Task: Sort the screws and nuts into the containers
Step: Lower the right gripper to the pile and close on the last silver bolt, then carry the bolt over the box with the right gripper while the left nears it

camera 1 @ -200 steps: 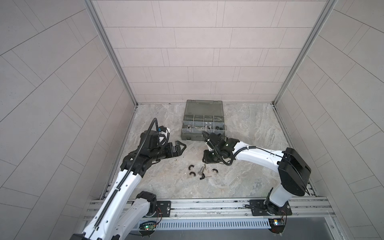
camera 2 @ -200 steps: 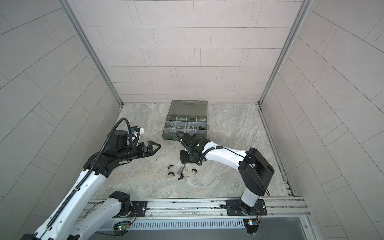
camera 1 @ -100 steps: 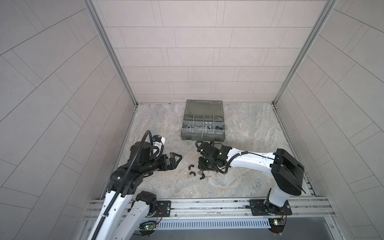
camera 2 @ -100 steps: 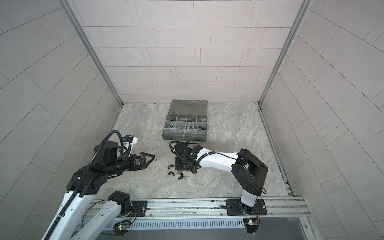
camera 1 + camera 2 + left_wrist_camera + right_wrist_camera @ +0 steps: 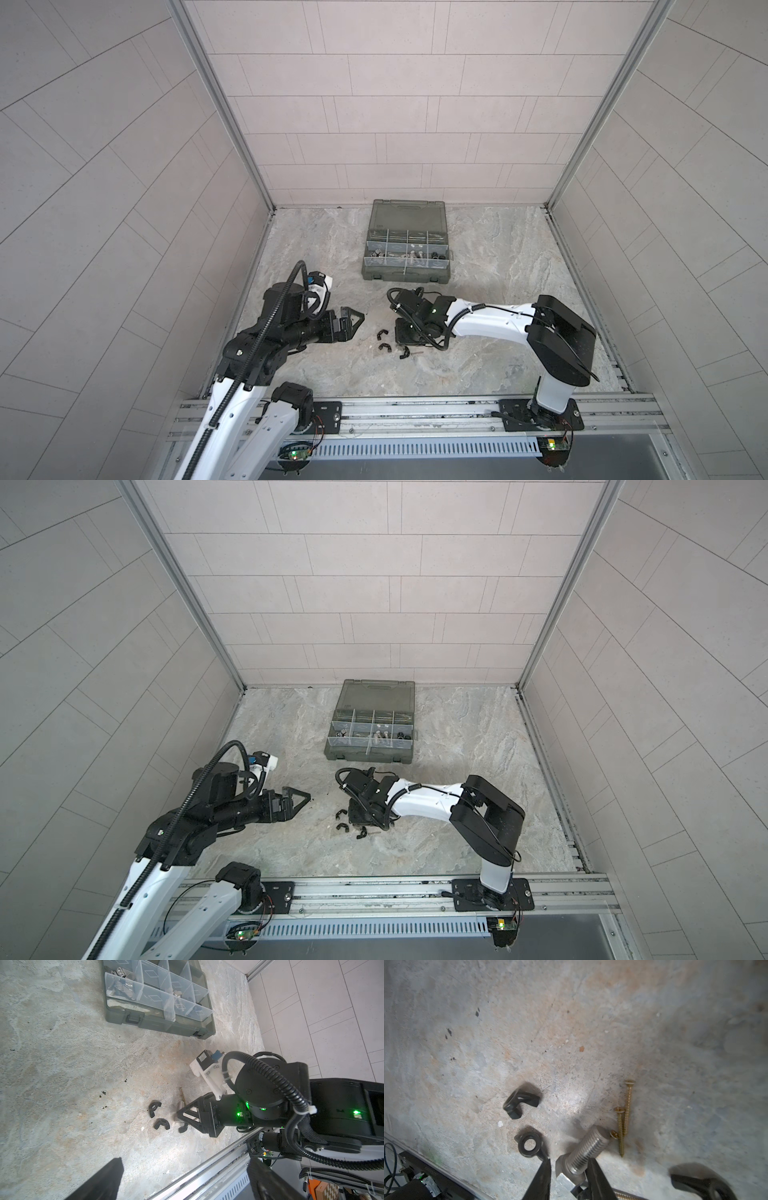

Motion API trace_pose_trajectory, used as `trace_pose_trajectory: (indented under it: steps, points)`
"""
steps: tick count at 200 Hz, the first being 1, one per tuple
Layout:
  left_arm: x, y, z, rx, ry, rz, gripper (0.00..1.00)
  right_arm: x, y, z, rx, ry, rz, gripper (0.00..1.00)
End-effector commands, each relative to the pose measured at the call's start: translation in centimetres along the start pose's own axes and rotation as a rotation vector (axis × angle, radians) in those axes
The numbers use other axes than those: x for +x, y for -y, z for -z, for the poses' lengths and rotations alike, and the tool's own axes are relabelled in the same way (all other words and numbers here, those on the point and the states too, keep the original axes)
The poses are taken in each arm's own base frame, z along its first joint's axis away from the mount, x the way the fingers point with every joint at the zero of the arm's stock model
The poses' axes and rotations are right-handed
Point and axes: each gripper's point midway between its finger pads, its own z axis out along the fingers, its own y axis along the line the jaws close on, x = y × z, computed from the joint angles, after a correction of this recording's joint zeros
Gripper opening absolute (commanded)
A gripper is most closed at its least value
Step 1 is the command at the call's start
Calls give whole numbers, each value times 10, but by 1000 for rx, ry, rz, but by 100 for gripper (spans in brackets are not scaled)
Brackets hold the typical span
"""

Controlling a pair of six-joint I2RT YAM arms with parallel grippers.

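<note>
A silver screw [image 5: 588,1145] lies on the stone floor beside thin brass screws [image 5: 627,1109]. My right gripper [image 5: 569,1160] stands open low over it, one finger on each side of its hex head, with a sliver of floor showing on one side. Black winged nuts [image 5: 521,1101] [image 5: 528,1144] lie close by; in a top view these nuts [image 5: 384,347] sit just left of the right gripper [image 5: 405,332]. The containers are the compartments of the grey-green case [image 5: 405,274] behind, some holding silver screws [image 5: 415,254]. My left gripper [image 5: 355,318] hangs open and empty to the left.
The case's lid [image 5: 407,214] lies open toward the back wall. The metal rail [image 5: 415,409] runs along the front edge. Side walls close the floor in on the left and right. The left wrist view shows the right gripper [image 5: 179,1114] over the pile.
The right gripper has come forward from the case and down over the silver screw. The left arm has pulled back toward the front left, still open.
</note>
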Motion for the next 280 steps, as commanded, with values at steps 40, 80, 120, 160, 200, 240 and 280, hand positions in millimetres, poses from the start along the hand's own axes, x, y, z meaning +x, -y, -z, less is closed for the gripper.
trace_pose_trajectory:
  steps: [40, 80, 120, 160, 200, 240, 280]
  points:
    - [-3, 1, 5, -6, 18, -13, 100, 10, 14, -8, 29, -13, -45, 31]
    - [-3, 1, 8, -13, 24, -11, 100, 14, 15, -20, 37, -47, -39, 30]
    - [-3, 0, 10, -22, 32, -14, 100, 11, 14, -23, 48, -62, -23, 21]
    - [-6, 1, 9, -21, 38, -11, 100, 5, 13, -14, 62, -53, 4, 13]
    - [-9, 1, 9, -23, 39, -10, 100, -8, 8, 4, 35, -21, 5, 13]
    - [-13, 1, 7, -27, 45, 0, 100, -33, 6, 30, -6, 31, -3, 12]
    - [-25, 3, 0, -16, 56, 18, 100, -73, 15, 61, -34, 98, -25, 13]
